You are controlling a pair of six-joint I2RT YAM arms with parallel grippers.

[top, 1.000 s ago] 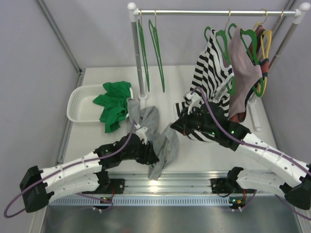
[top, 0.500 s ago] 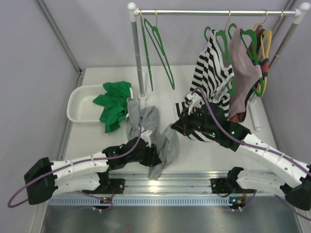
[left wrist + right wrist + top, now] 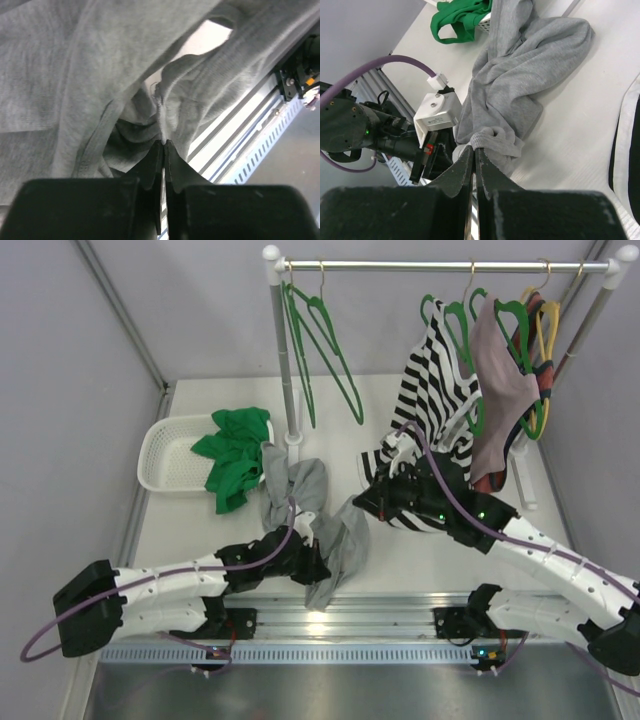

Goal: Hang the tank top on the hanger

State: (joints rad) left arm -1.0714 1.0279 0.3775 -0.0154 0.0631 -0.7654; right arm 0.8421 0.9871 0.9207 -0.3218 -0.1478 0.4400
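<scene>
The light-grey tank top (image 3: 310, 495) is bunched up between the two arms at the table's middle front. My left gripper (image 3: 318, 562) is shut on a thin fold of its fabric (image 3: 100, 75), pinched at the fingertips (image 3: 163, 144). On the garment's right edge, my right gripper (image 3: 362, 505) is shut on a rolled hem (image 3: 520, 85) that sits at its tips (image 3: 474, 148). A bare green hanger (image 3: 343, 370) hangs from the left part of the rail, with a second one beside it. Both are well behind the grippers.
A white basket (image 3: 165, 455) at the left holds a bright green garment (image 3: 235, 455). The rack's upright pole (image 3: 285, 360) stands behind the tank top. A striped top (image 3: 435, 390) and other clothes hang at the rail's right end. A metal rail (image 3: 380, 615) runs along the front edge.
My left gripper has shut on a fold of the tank top, and its arm has sunk and stretched rightward. The two bare green hangers have swung and turned on the rail. The right arm holds still.
</scene>
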